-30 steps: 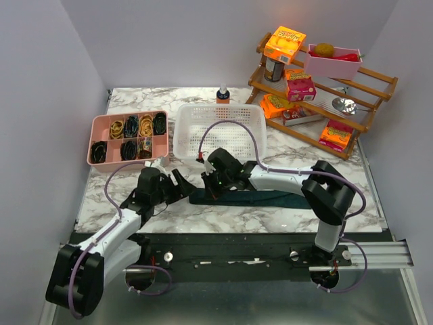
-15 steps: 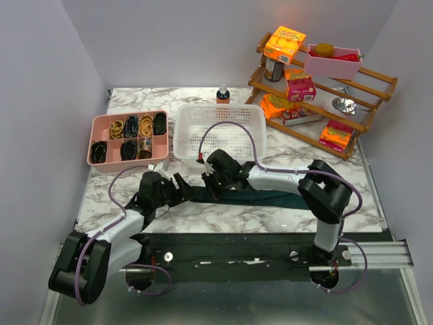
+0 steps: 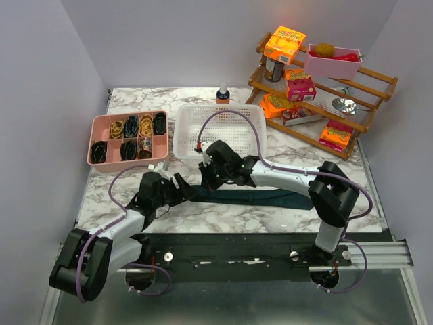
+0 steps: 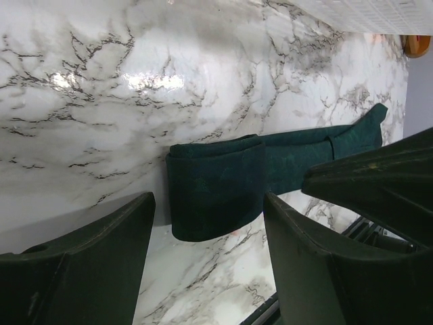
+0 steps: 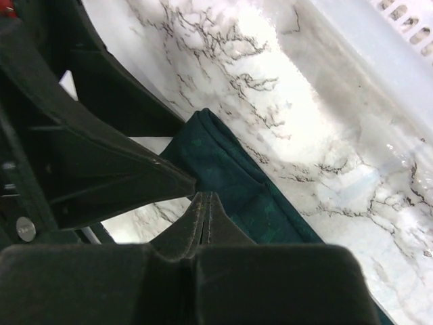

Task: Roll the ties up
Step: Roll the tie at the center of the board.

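The dark teal-navy fabric necktie [image 4: 216,186] shows only a first fold; the rest lies flat on the marble surface [image 4: 101,81]. The left tool [image 4: 206,217] stands apart around the fold. The right tool [image 5: 203,200] is pressed together, seemingly empty.

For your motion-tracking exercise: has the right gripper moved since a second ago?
Yes: the right gripper has shifted slightly up the view, toward the white basket.

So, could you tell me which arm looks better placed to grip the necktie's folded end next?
Left, probably: the left gripper is open, facing the folded end of the necktie; the right gripper is shut.
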You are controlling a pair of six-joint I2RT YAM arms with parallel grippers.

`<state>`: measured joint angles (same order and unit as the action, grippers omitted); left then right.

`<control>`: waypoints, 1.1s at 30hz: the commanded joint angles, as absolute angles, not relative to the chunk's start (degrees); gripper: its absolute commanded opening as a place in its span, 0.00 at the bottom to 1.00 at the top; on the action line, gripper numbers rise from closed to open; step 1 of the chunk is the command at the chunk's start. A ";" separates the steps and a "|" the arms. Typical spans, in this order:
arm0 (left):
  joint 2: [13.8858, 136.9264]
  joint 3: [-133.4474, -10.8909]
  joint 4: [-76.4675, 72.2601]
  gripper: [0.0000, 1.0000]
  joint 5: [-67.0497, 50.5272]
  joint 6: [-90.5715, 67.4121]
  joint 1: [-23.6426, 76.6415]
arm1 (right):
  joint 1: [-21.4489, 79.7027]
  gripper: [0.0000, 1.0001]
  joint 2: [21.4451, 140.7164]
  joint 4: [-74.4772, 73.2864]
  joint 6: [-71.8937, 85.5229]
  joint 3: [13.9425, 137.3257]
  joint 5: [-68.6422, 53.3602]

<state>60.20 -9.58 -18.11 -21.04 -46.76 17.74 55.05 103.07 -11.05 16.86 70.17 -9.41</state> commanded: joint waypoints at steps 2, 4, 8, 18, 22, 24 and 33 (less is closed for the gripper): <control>60.03 -8.70 -19.77 0.75 -20.48 -46.23 17.49 | 55.20 0.01 107.13 -11.87 15.82 70.67 -6.77; 59.85 -8.53 -19.95 0.75 -20.57 -46.32 17.49 | 55.28 0.01 107.93 -11.87 15.82 70.58 -6.68; 60.03 -8.35 -20.65 0.75 -20.74 -46.32 17.49 | 55.20 0.01 109.24 -11.43 15.82 70.31 -6.42; 67.14 -7.21 -30.66 0.65 -24.25 -47.28 17.58 | 54.93 0.01 110.83 -11.51 15.38 69.26 -4.04; 70.04 -7.21 -34.18 0.60 -24.96 -47.29 17.49 | 54.58 0.01 111.27 -11.60 15.21 69.08 -4.92; 71.53 -7.21 -35.93 0.57 -25.22 -47.20 17.58 | 54.23 0.01 111.36 -11.69 15.03 68.91 -5.36; 74.01 -8.26 -40.08 0.26 -26.10 -47.20 17.49 | 53.88 0.01 111.53 -11.52 14.68 68.82 -7.12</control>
